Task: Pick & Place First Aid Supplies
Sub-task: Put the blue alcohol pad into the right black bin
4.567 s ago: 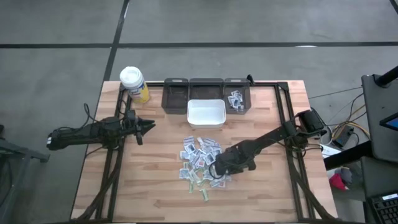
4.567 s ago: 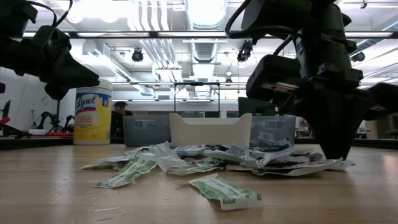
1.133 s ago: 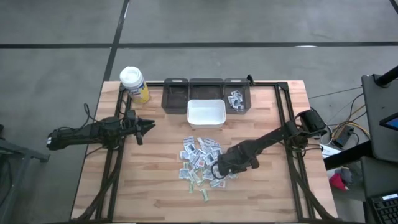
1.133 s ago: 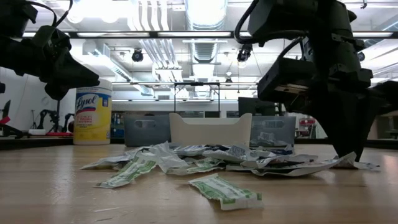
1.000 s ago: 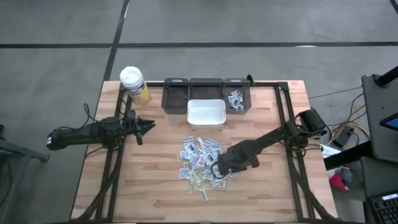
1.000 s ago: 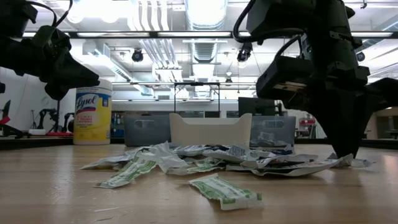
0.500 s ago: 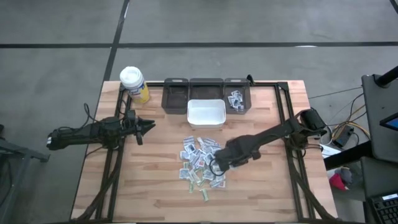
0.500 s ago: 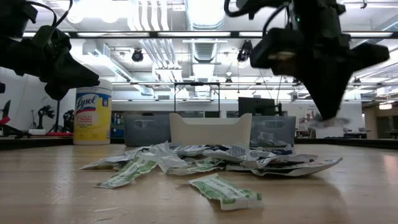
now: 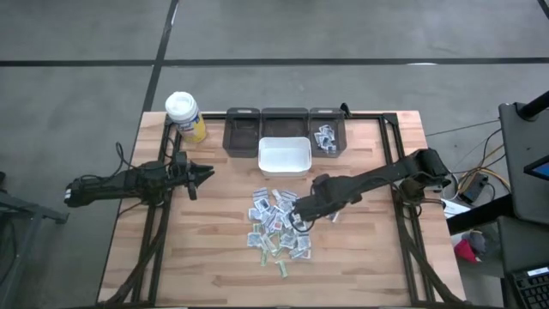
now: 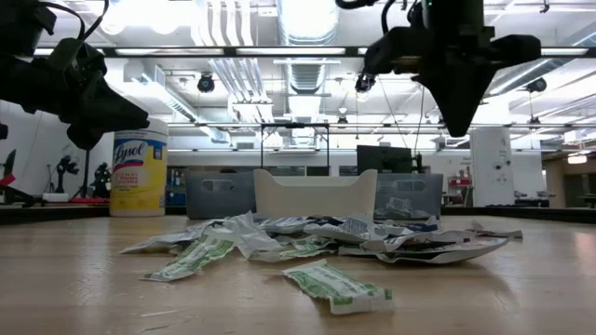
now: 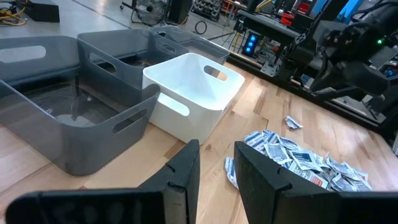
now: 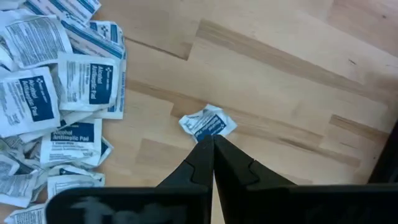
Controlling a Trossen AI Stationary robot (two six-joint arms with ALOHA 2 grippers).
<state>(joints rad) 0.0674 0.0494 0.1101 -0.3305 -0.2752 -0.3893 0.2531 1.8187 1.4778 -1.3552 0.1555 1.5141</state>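
The first aid supplies (image 9: 276, 225) lie in a loose pile of small white packets on the wooden table; the pile also shows in the low view (image 10: 307, 244). One lone packet (image 12: 208, 123) lies flat on the wood right of the pile (image 9: 333, 217). My right gripper (image 9: 316, 209) hangs well above that packet (image 10: 458, 126), pointing down, shut with nothing between its fingers (image 12: 211, 142). My left gripper (image 9: 206, 174) waits at the table's left, pointing level, slightly open (image 11: 216, 165).
Three grey bins (image 9: 284, 123) stand in a row at the far edge; the right one (image 9: 327, 136) holds several packets. A white bin (image 9: 284, 156) sits in front of them. A white-capped yellow canister (image 9: 184, 116) stands at the far left. Bare wood lies right of the pile.
My right gripper has risen from the pile's right edge and tipped to point more steeply down, staying shut. Half a second ago a small packet hung at its fingertips; now that packet lies on the table right of the pile.
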